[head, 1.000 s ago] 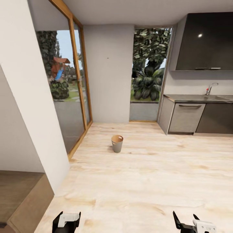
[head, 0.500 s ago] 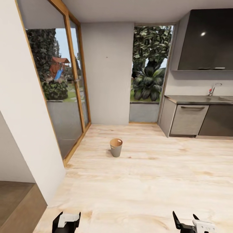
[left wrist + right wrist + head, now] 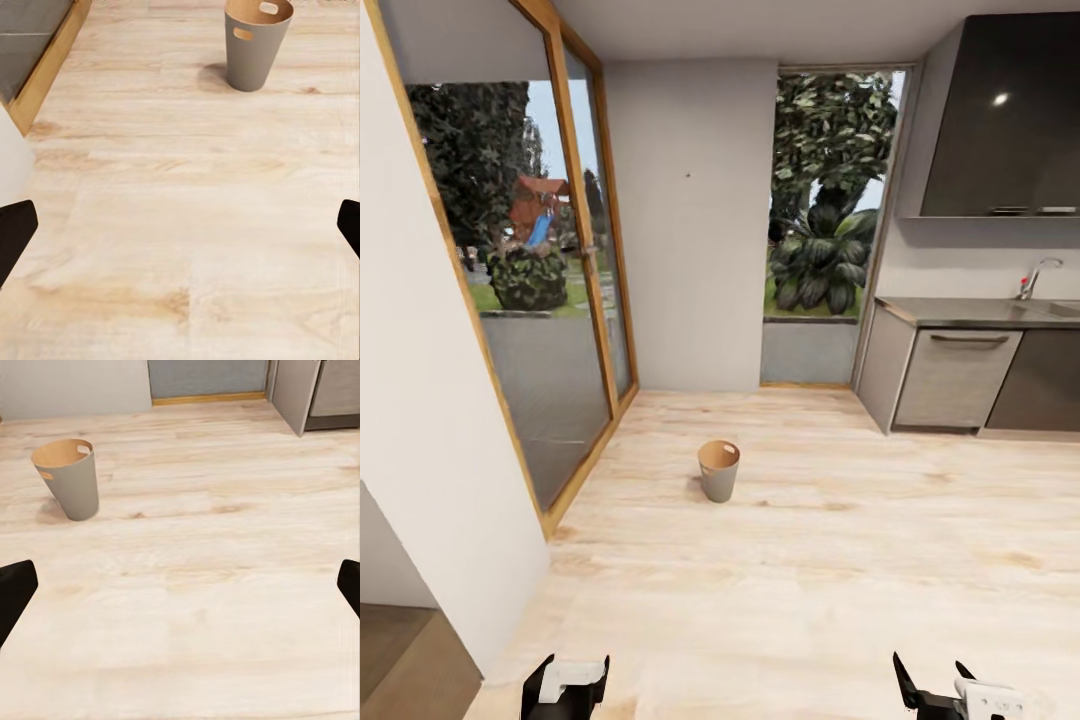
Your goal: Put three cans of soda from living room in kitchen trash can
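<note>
Head view: the tash can (image 3: 719, 470) is seen standing upright on the light plank floor (image 3: 810, 580), well ahead of both arms, near the glass door (image 3: 550, 330) and well apart from the kitchen cabinets (image 3: 960, 380). It is a small tapered bin — pale grey outside, coppery brown inside, with handle cut-outs near the rim. The left gripper (image 3: 565, 690) and right gripper (image 3: 950, 695) are held low; in both wrist views the fingers are spread wide with nothing between them, so no soda can is being carried. The bin looks light and could be knocked over if the base is driven too close — any approach should stop short of it.
</note>
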{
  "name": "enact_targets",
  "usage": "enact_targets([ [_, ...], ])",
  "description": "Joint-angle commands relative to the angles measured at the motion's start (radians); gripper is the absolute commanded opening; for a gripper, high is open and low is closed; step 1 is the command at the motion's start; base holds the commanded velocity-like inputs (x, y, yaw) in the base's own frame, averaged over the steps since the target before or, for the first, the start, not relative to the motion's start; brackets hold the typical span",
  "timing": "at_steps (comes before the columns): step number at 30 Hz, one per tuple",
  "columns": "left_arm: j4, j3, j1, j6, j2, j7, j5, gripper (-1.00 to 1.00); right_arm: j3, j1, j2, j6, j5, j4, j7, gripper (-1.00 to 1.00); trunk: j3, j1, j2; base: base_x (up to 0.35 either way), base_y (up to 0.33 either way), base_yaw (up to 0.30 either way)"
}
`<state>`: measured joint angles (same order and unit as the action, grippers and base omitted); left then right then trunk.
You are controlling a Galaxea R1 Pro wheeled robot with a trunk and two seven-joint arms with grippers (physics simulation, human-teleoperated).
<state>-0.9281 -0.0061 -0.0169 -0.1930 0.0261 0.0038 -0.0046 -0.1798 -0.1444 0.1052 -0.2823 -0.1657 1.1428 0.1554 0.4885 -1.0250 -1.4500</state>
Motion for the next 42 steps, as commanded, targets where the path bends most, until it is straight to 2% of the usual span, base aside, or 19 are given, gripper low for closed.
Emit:
enact_targets([
  [1, 0.000, 0.000, 0.000, 0.000, 0.000, 0.000, 0.000, 1.00, -0.001, 0.000, 0.000, 0.000, 0.000, 0.000, 0.000, 1.00, 0.000, 0.000, 0.000, 0.324, 0.000, 0.000],
  [15, 0.000, 0.004, 0.000, 0.001, 0.000, 0.001, 0.000, 1.00, -0.003, 0.000, -0.001, 0.000, 0.000, 0.000, -0.004, 1.00, 0.000, 0.000, 0.000, 0.310, -0.078, 0.000],
  [42, 0.002, 0.005, 0.000, 0.001, 0.000, 0.001, 0.000, 1.00, 0.003, 0.000, -0.001, 0.000, 0.000, -0.001, -0.006, 1.00, 0.000, 0.000, 0.000, 0.261, -0.174, 0.004],
])
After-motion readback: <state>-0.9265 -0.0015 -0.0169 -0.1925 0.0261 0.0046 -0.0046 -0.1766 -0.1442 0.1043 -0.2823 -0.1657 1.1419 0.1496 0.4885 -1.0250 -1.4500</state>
